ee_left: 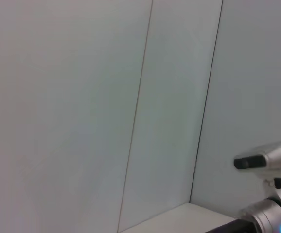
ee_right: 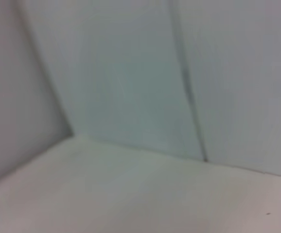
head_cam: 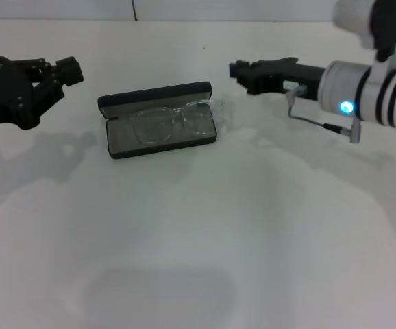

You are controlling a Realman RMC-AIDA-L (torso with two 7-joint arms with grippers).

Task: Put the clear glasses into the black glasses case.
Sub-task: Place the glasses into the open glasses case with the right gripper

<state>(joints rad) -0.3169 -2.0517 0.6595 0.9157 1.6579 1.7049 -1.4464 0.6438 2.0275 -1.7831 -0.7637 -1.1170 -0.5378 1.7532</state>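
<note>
Head view recorded one black glasses case (head_cam: 160, 120) lying open on the white table (head_cam: 253, 226), with one pair of clear glasses (head_cam: 174, 120) resting inside it, one end overhanging the case's right edge. Case and glasses ran lengthwise left to right. The right gripper (head_cam: 238, 70) hovered just beyond that overhanging end and was judged the nearer; the left gripper (head_cam: 66, 68) stood off to the case's left. The left gripper was nearly closed, but whether the right was open or closed could not be determined; neither held anything.
</note>
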